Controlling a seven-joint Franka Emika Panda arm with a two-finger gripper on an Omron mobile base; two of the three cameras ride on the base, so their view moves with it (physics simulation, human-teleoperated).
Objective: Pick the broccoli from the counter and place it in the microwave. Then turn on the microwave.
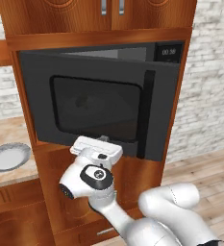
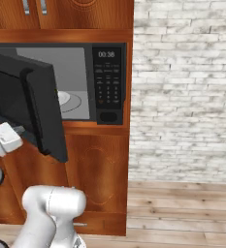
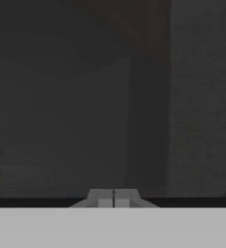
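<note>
The large black built-in microwave [image 1: 101, 103] sits in a reddish wooden cabinet column, with its dark-windowed door [image 2: 29, 104] swung partly open. In the left base view the door faces the camera and covers nearly the whole cavity; only a thin grey strip of interior shows above its top edge. In the right base view the door is seen edge-on, and the grey interior with part of the glass turntable [image 2: 68, 100] is visible behind it. The left portion of the cavity is hidden by the door in both views.

The small dark-green broccoli floret cannot be made out: the visible part of the turntable shows just a white plate, and a faint dark shape behind the door glass is too dim to identify.

The two-finger gripper [image 3: 114, 197] has its tips pressed together with nothing between them, directly against the dark door surface near its lower edge. In the hand view the vertical black handle [image 1: 147, 114] is out of view.

The button panel [image 2: 107, 82] shows a lit digital display. A round grey plate [image 1: 7, 156] rests on the beige mottled counter [image 1: 10, 174], cut off at the frame's left edge.
</note>
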